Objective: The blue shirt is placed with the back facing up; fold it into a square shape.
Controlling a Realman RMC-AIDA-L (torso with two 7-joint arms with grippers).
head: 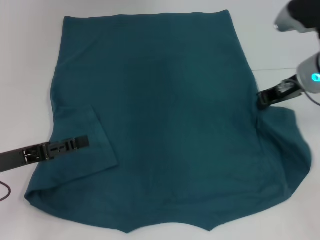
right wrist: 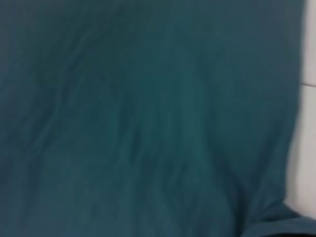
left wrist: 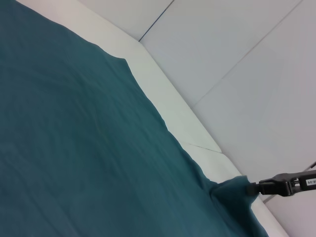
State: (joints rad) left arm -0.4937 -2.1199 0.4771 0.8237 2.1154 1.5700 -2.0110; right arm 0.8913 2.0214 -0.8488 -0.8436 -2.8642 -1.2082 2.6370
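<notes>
Teal-blue cotton covers most of the white table: the blue shirt lies spread flat with its plain side up, hem toward the far edge and neck toward the robot, no lettering visible. Progress is judged as early. On the robot's left, the sleeve has been turned inward and lies flat on the body, its edge forming a clean diagonal; the left gripper is over that flap and not pinching it. Whether its fingers are lying on the cloth or clear of it cannot be told from any view. On the robot's right, the corresponding sleeve is not yet folded: it sits as a loose, rounded bulge beyond the side seam. The right gripper is at that seam near the armpit, and the left wrist view shows the same gripper with the fabric drawn up into a small peak at its tip, which suggests it is pinching the cloth; the jaws themselves are not resolved, so this is a judgement only. The right wrist view shows only shirt fabric and a strip of table. Outstanding, as judged: the right sleeve fold, any narrowing of the sides, and the lengthwise folds needed to bring the garment to a square.
</notes>
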